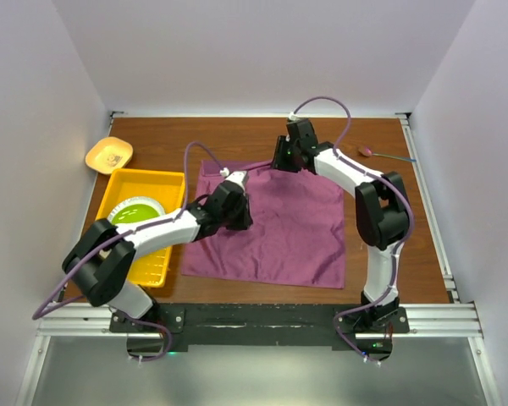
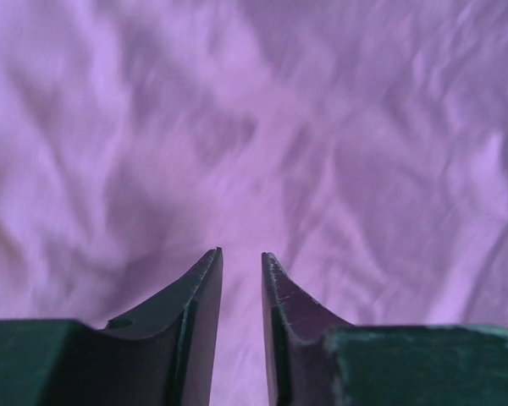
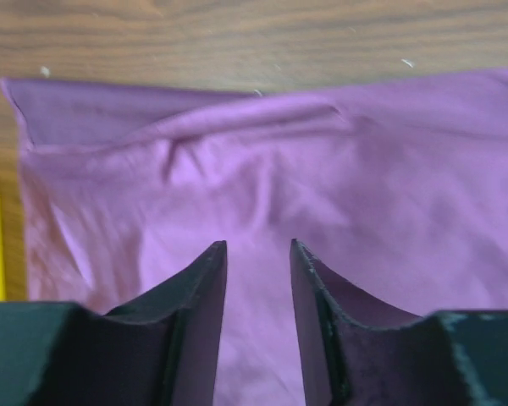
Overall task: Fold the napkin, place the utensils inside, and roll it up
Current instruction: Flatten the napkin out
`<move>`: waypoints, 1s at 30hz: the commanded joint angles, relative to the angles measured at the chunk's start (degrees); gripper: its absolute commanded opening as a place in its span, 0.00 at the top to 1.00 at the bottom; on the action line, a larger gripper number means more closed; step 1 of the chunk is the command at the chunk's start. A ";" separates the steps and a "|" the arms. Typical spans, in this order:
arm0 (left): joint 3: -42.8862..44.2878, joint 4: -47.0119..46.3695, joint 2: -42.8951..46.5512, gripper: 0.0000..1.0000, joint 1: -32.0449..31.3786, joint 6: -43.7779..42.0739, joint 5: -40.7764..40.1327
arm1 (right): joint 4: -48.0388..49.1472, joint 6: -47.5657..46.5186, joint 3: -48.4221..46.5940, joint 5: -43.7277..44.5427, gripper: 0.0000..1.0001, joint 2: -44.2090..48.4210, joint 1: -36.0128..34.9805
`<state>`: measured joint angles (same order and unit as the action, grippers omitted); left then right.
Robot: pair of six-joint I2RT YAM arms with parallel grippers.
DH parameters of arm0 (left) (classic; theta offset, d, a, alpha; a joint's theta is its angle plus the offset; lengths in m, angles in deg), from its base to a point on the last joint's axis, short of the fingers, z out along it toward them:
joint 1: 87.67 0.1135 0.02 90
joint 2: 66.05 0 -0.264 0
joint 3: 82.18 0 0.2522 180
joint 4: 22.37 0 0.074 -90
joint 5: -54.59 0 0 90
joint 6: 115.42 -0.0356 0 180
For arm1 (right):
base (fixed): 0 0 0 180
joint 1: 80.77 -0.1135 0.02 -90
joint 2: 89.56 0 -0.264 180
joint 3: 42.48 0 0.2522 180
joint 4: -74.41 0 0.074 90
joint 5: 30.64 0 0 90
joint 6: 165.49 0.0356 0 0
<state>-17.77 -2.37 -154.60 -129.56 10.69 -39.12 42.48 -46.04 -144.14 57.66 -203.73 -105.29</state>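
Starting at the left, a small orange dish lies at the far corner of the table. Just in front of it stands a yellow tray with a green plate inside. The left arm reaches over the tray, and the left gripper hangs above the left part of the napkin. Its fingers are parted only a little and nothing is between them. The napkin lies spread out in the middle of the table, just beside the tray, wrinkled, with a raised fold along its far edge. The right gripper is over this far edge, near its middle, its fingers also a little apart and empty. At the far right, well apart from the napkin, lies a spoon.
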 commanded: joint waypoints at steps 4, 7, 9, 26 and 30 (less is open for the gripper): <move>-6.79 -5.36 6.20 0.73 -1.09 3.70 -6.49 | 9.99 9.39 -1.32 -4.28 0.62 -4.57 -1.50; -8.46 -8.17 5.94 0.73 -1.18 3.70 -6.14 | 13.67 10.97 0.09 -4.46 0.62 -5.62 -2.73; -9.43 -8.96 5.59 0.74 -1.18 3.78 -5.88 | 15.00 11.24 0.10 -3.85 0.60 -6.76 -3.35; -13.30 -11.51 5.23 0.78 -1.70 4.66 -3.42 | 28.19 18.27 -5.87 -3.93 0.55 -17.74 -4.58; -15.40 -12.39 6.02 0.78 -1.97 6.33 -2.53 | 30.12 21.42 -17.78 -4.36 0.46 -24.50 -3.88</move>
<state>-31.32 -11.66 -149.83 -130.98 14.98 -42.09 67.18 -28.31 -152.14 53.38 -223.60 -109.96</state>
